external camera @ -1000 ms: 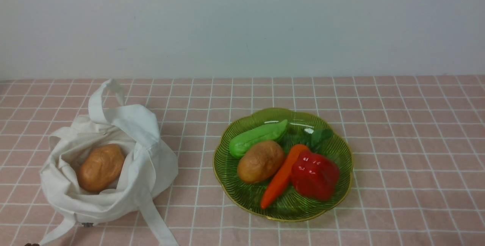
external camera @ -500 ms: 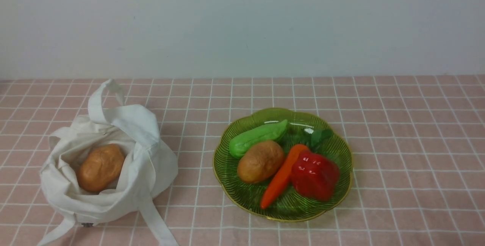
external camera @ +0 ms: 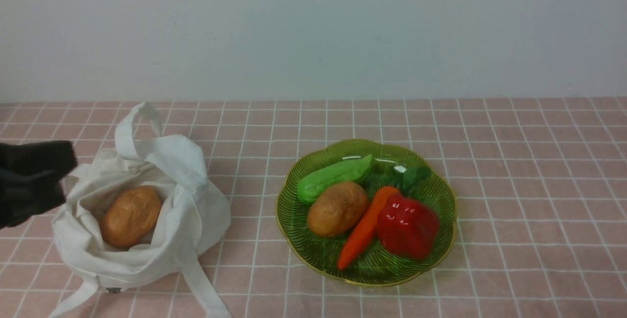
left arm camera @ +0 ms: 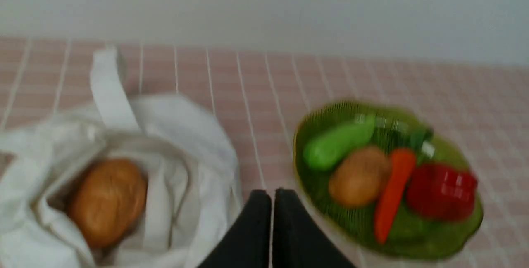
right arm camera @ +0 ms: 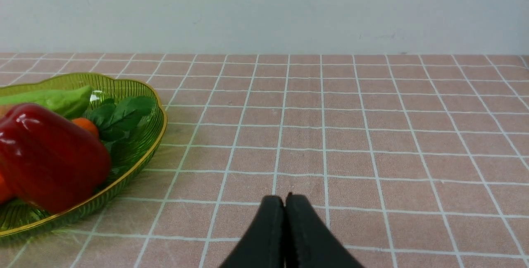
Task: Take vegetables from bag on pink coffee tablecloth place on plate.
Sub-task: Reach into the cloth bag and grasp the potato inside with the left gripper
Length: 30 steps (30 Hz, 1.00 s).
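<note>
The off-white bag [external camera: 188, 200] lies open on the pink coffee tablecloth [external camera: 529, 185], with one orange-brown potato [external camera: 131, 215] inside it. The green plate [external camera: 377, 265] holds a second potato [external camera: 337, 208], a carrot [external camera: 365, 232], a red bell pepper [external camera: 406, 226] and a light green gourd [external camera: 333, 177]. My left arm's black end [external camera: 34, 181] shows blurred at the left edge, just left of the bag. In the left wrist view my left gripper [left arm camera: 271, 193] is shut and empty, above the bag [left arm camera: 194, 136] and the plate [left arm camera: 434, 243]. My right gripper [right arm camera: 285, 198] is shut and empty, to the right of the plate [right arm camera: 136, 169].
A plain pale wall [external camera: 313, 29] closes the far edge of the cloth. The bag's strap handles [external camera: 130, 127] stick up at its back, and another strap [external camera: 203, 288] trails toward the front edge.
My left arm has come into the front view at the left edge, beside the bag. The vegetables, the bag and the plate have not moved.
</note>
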Tool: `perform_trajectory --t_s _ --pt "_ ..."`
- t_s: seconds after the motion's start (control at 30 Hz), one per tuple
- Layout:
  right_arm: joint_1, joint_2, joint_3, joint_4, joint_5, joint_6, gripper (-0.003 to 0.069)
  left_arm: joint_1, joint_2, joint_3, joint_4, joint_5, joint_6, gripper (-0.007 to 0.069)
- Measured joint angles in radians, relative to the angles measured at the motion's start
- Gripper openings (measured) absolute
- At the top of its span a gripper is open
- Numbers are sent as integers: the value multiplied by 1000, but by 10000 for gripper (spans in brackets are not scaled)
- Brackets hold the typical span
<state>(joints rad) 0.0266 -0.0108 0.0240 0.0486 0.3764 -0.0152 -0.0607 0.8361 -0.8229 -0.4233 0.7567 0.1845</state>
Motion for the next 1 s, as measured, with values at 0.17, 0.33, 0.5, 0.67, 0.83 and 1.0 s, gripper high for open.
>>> perform_trajectory --t_s 0.17,0.33,0.5,0.67,0.83,1.0 --pt "0 0 0 0 0 0 -15 0 313 -202 142 211 13 -5" --pt "0 0 0 0 0 0 -15 0 554 -305 259 251 13 -5" --pt "0 0 0 0 0 0 -15 0 685 -311 336 208 13 -5" --pt "0 0 0 0 0 0 -15 0 775 -313 373 138 13 -1" --pt "0 0 0 0 0 0 -15 0 833 -314 379 31 15 69" --pt "0 0 0 0 0 0 -15 0 891 -314 416 -26 29 264"
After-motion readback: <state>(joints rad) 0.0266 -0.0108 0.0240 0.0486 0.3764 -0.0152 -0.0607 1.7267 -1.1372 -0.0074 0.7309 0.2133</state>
